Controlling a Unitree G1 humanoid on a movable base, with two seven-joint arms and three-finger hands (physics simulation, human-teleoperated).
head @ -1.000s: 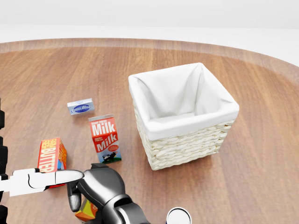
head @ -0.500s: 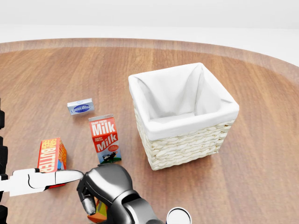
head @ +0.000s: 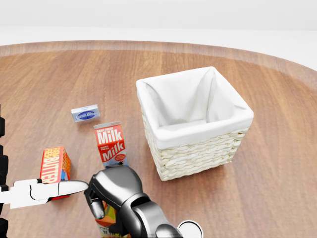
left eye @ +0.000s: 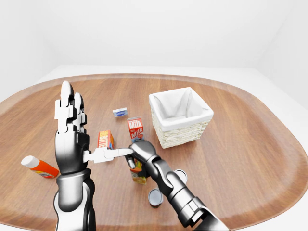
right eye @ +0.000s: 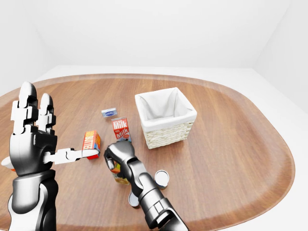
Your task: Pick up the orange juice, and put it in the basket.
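Right hand holds the juice (left eye: 139, 175) below the milk (left eye: 136, 128) in left-eye view, clenched round its upper sides, likely light, stiff, crushable; left hand (left eye: 70, 120) splayed.

The right hand (head: 113, 191) hides most of the orange juice (head: 107, 218).
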